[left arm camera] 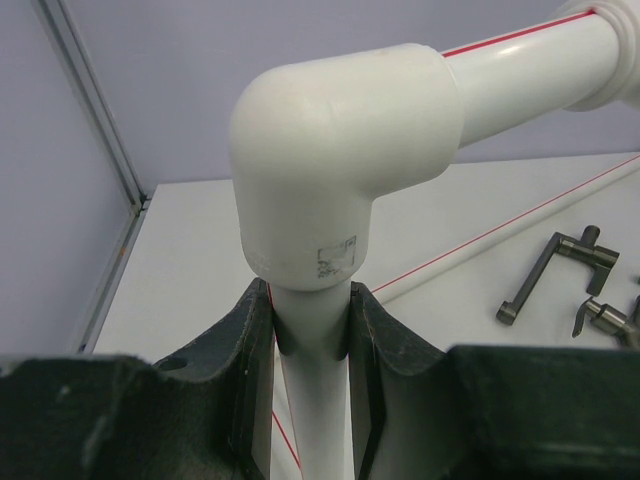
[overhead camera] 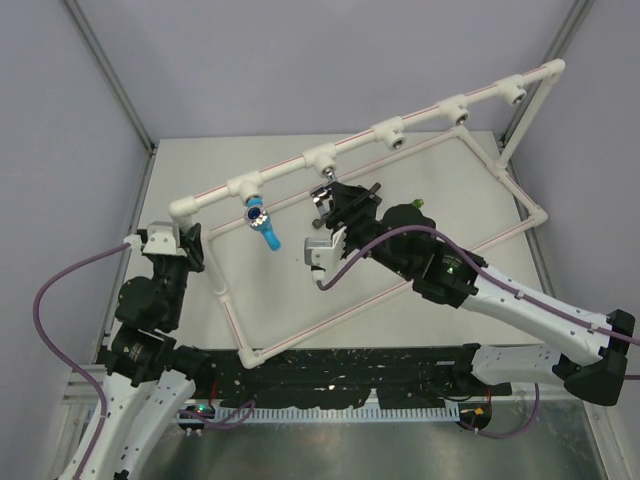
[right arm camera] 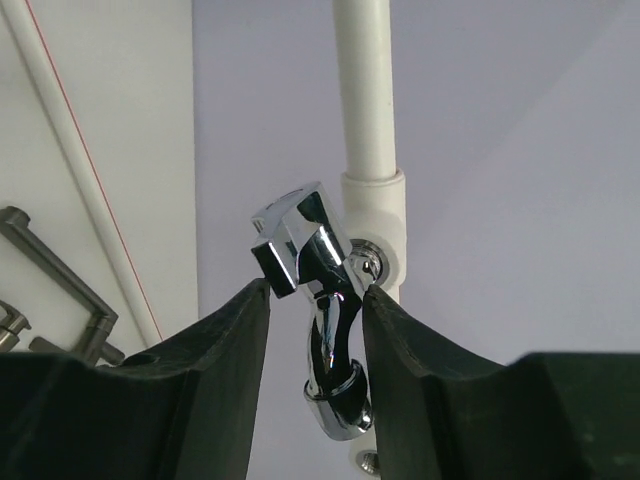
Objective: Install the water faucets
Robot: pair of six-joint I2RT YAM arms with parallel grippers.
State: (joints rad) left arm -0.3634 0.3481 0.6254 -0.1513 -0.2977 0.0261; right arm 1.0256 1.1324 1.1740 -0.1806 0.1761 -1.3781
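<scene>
The left arm folds upright, with the left gripper fingers clamped on the white pipe. The right arm stretches forward-left, with the right gripper fingers closing on the chrome faucet.

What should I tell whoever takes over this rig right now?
Left gripper: shut on the pipe frame post, just under the corner elbow, steadying it.
Right gripper: closing on the chrome faucet, which is at the second tee.
Done: blue faucet sits in the first tee.
Left: seat the chrome one. Three further tees look empty. Two dark faucets lie on the table.
</scene>
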